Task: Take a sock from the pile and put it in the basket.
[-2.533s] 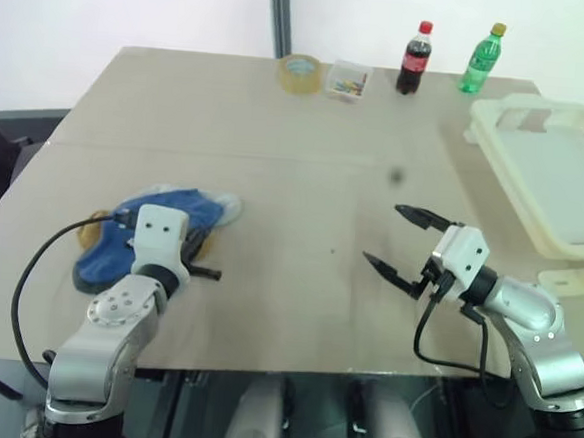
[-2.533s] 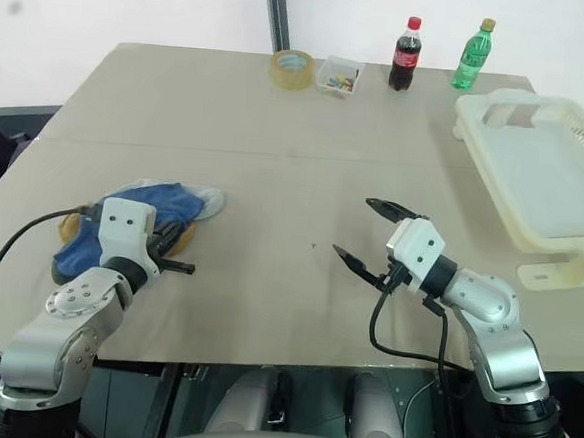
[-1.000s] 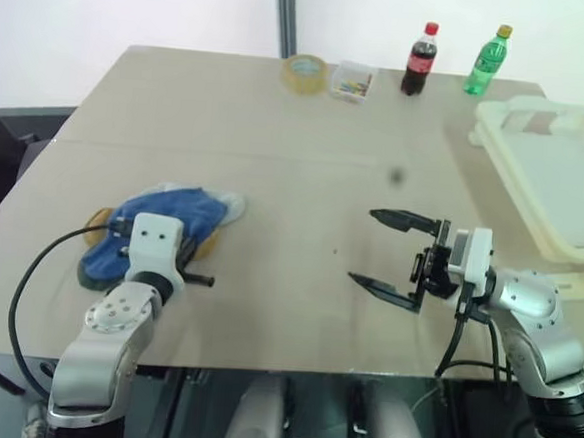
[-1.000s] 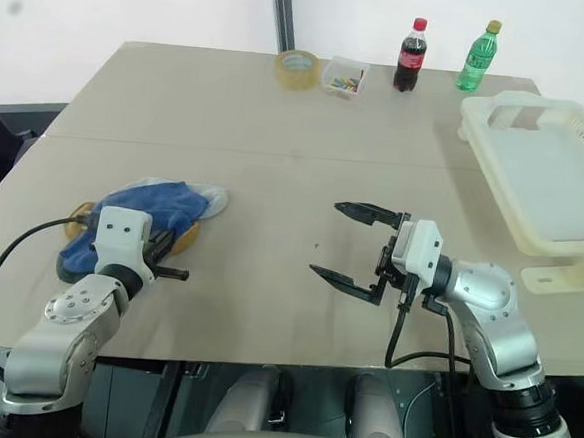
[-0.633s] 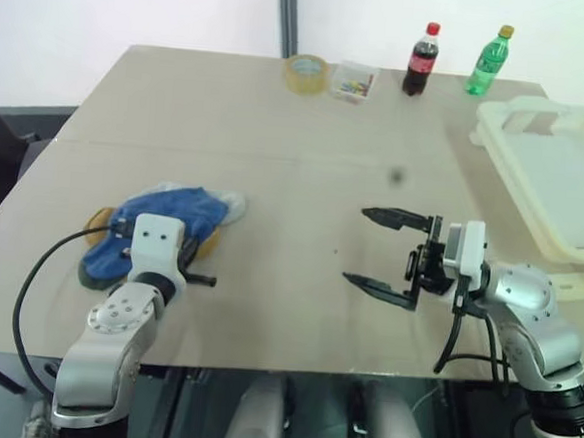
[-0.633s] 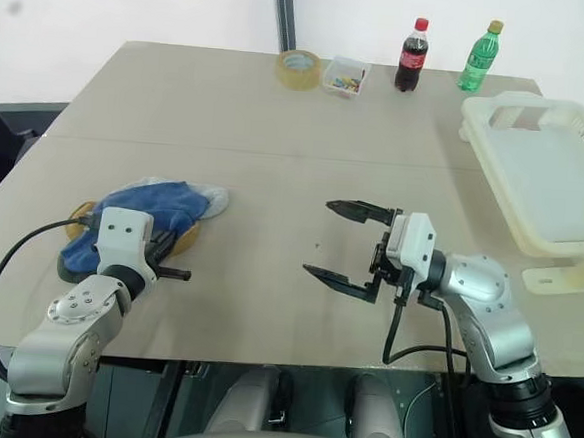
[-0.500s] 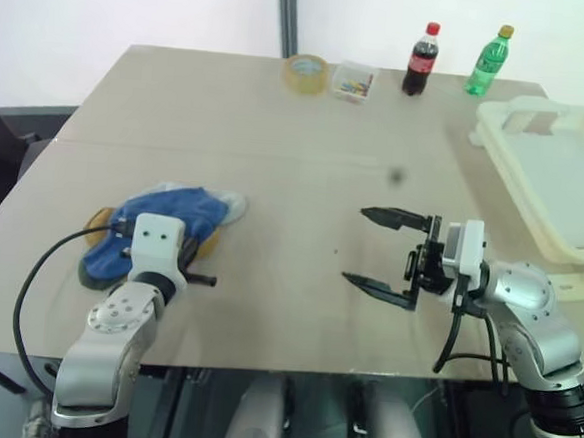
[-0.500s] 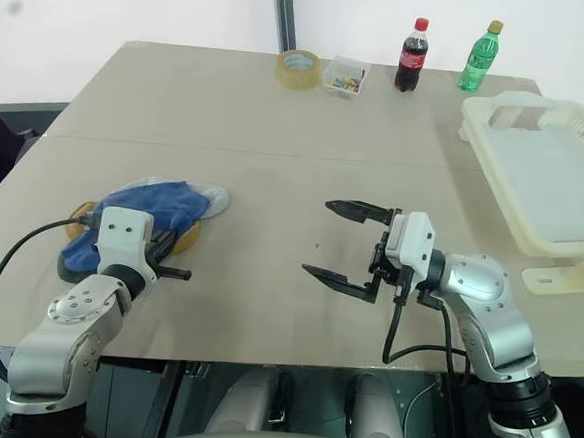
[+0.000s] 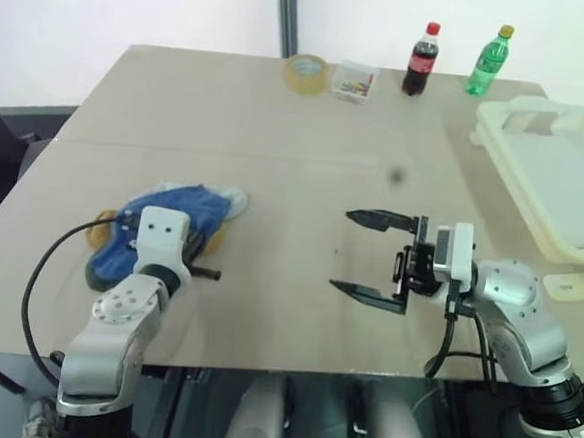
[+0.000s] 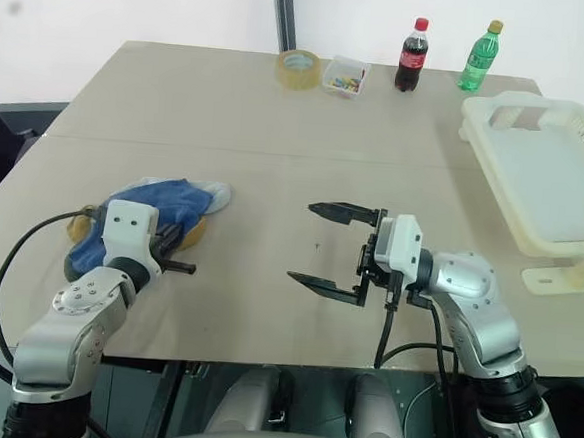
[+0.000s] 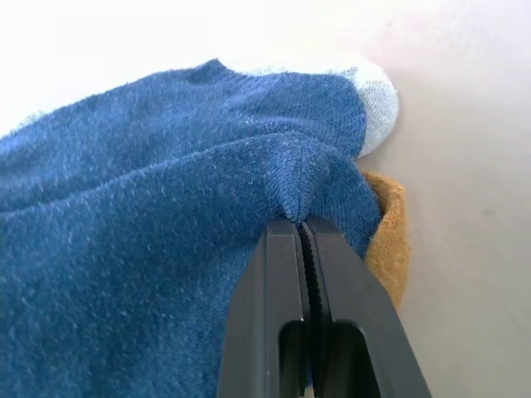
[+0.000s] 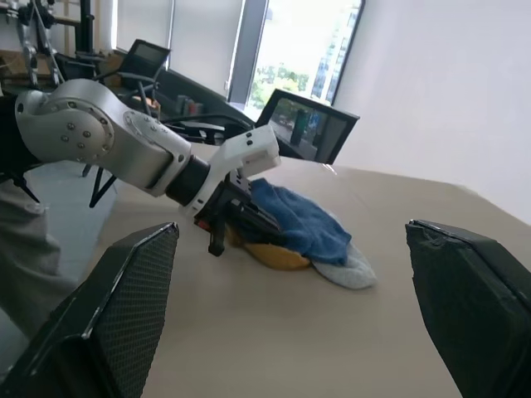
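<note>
Your left gripper (image 11: 303, 228) is pinching a fold of the blue sock (image 11: 166, 207) atop the pile (image 9: 161, 225), its fingers pressed together on the cloth, a mustard sock (image 11: 386, 240) lying beneath. Your right gripper (image 9: 370, 255) is hovering above mid-table (image 9: 278, 128), fingers spread wide, gripping nothing. The basket (image 9: 551, 177) is sitting at the table's right edge, well apart from the pile.

The left end effector (image 9: 204, 272) and its arm hide much of the pile (image 9: 177, 209). The basket (image 9: 546, 167), far from the right end effector (image 9: 362, 253), is cut by the picture's edge.
</note>
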